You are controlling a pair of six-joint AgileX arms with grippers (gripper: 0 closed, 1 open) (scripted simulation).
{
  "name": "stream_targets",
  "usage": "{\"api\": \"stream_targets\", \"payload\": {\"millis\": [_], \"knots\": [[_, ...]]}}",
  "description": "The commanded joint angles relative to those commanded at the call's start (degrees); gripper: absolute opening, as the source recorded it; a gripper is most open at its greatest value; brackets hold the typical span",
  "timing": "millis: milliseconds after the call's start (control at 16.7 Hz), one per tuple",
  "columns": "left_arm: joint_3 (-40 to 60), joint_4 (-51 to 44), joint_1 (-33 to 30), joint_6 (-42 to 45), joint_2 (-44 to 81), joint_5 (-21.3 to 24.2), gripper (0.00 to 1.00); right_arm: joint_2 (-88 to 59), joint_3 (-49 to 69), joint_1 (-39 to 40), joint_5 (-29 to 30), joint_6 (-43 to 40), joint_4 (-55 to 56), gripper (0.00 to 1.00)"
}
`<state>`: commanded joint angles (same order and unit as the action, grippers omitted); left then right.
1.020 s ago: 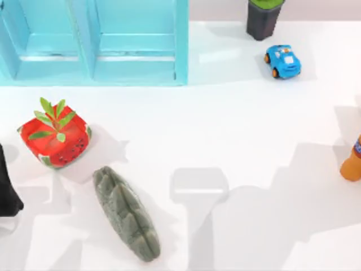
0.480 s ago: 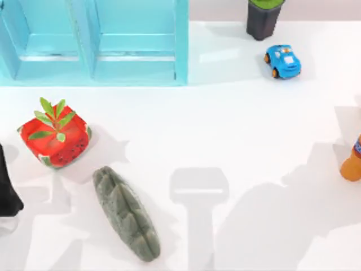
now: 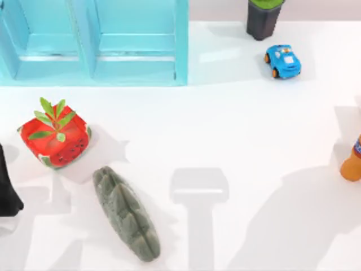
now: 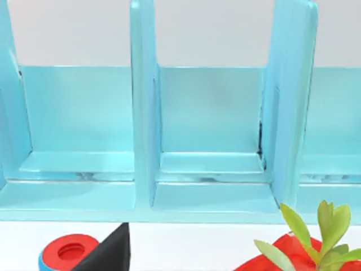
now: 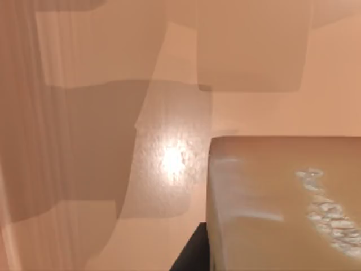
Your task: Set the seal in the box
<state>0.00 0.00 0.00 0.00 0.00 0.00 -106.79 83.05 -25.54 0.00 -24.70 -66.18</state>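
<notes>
Tan seal [image 5: 282, 209] fills the right wrist view close up; whether either tool is open or closed cannot be told.

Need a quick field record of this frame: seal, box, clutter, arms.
seal: tan-brown block with whitish marks, close under the right wrist camera
box: light blue open-front box with upright dividers, top view's upper left; compartments in view hold nothing
seal in box: not yet
clutter: grey-green ridged stone, red watermelon-print pot with green plant, blue toy car, dark pot, orange bottle at right edge
left arm: black part at top view's left edge, facing the box
right arm: near the seal, fingers unclear
</notes>
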Motion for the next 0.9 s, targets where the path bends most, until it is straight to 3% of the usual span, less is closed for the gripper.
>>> {"api": "stream_targets", "payload": {"millis": [60, 840, 900], "knots": [[0.0, 0.0, 0.0, 0.0, 0.0, 0.0, 1.00, 0.0, 0.0, 0.0, 0.0, 0.0, 0.0, 0.00], [0.0, 0.0, 0.0, 0.0, 0.0, 0.0, 1.00, 0.0, 0.0, 0.0, 0.0, 0.0, 0.0, 0.98], [0.0, 0.0, 0.0, 0.0, 0.0, 0.0, 1.00, 0.0, 0.0, 0.0, 0.0, 0.0, 0.0, 1.00]]}}
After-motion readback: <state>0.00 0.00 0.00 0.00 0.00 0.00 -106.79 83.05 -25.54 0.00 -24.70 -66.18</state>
